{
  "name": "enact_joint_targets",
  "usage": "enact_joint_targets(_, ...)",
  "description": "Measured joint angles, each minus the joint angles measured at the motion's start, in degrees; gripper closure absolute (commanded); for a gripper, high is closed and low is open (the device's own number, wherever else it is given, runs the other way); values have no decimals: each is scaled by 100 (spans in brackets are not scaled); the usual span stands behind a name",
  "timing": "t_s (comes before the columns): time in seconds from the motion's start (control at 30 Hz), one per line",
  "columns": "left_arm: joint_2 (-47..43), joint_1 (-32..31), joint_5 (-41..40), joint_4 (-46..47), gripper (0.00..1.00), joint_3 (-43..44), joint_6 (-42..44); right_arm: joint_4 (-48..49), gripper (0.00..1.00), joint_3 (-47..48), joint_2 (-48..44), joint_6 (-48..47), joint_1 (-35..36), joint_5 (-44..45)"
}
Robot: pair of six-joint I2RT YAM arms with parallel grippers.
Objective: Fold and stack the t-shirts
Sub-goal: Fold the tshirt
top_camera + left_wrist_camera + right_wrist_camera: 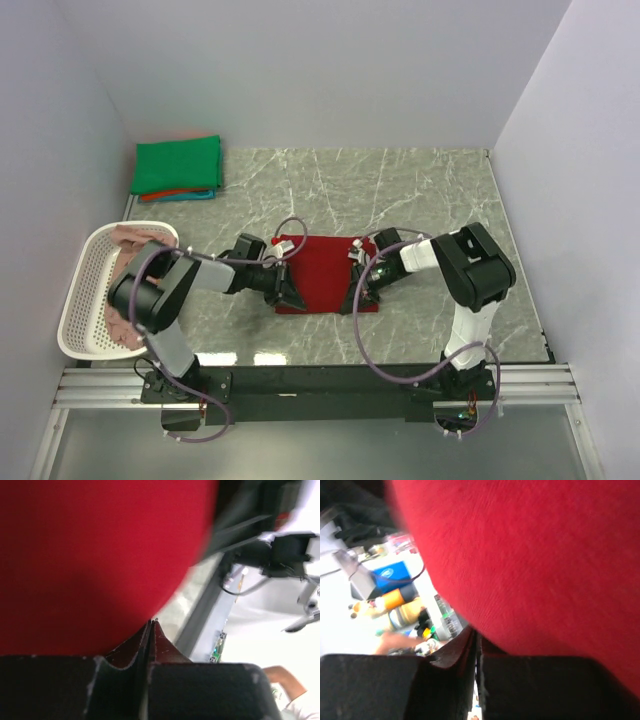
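A dark red t-shirt [320, 268], folded into a rectangle, lies on the marble table in front of both arms. My left gripper [287, 296] is at its near left corner. In the left wrist view, that gripper [151, 623] has its jaws pressed together at the edge of the red cloth [90, 555]. My right gripper [357, 298] is at the near right corner. In the right wrist view it [476, 633] is shut, and its tips show at the edge of the red cloth [535, 555]. A folded green t-shirt [178, 165] tops a stack at the far left, with orange-red and teal edges under it.
A white lattice basket [80, 300] stands at the left edge with dusty pink cloth [125, 238] in it. The left arm's elbow is close to the basket. White walls close off the left, back and right. The table's near edge runs along the metal rail [320, 385].
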Motion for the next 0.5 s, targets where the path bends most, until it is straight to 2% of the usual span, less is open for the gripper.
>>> enact_joint_targets(0.1,586,350,378,-205,99,203,251,162,96,59,245,-219,-289,-428)
enact_joint_targets(0.27,1054,632,850,-647,99,678,581,-101,96,181,267,-306,-431,-345)
enact_joint_targets(0.4,1049,1008,922,-1268,98,752,1073,-1134,97,592,352,-946,-953,-225)
enact_joint_targets(0.5,855,1357,874,-2127,93,811,1757,-2210,95,1036,334,-1563,-1338,-26)
